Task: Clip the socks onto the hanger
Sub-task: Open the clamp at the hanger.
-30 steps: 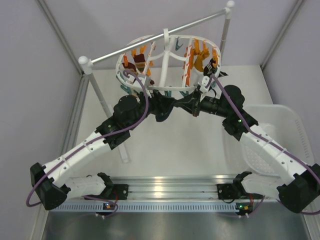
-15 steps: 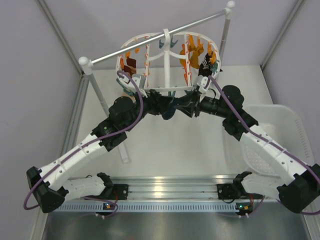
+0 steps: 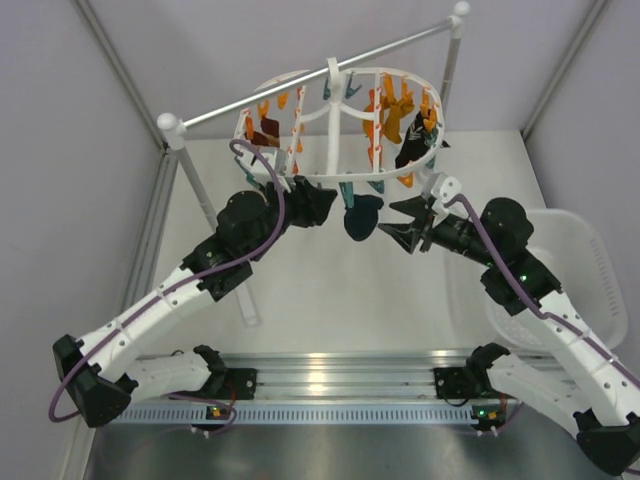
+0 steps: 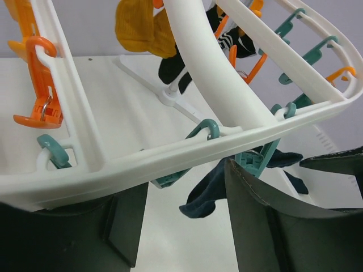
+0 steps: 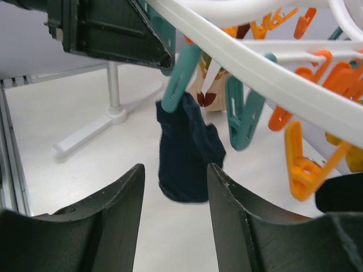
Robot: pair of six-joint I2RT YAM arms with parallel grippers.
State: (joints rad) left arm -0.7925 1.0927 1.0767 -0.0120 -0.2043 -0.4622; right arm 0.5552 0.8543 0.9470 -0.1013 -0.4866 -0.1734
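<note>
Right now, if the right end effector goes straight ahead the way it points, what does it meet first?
Most likely the dark sock, hanging from a teal clip on the hanger, dead ahead of the open right end effector. Depth is unclear, but nothing shows in between.

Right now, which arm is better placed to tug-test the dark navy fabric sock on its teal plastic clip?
Right, probably: sock hangs centred before the open right gripper; left gripper sits under the white plastic hanger rim.

Navy sock [image 5: 187, 153] on teal clip [image 5: 177, 79] — end effector [image 5: 176, 170] agape
</note>
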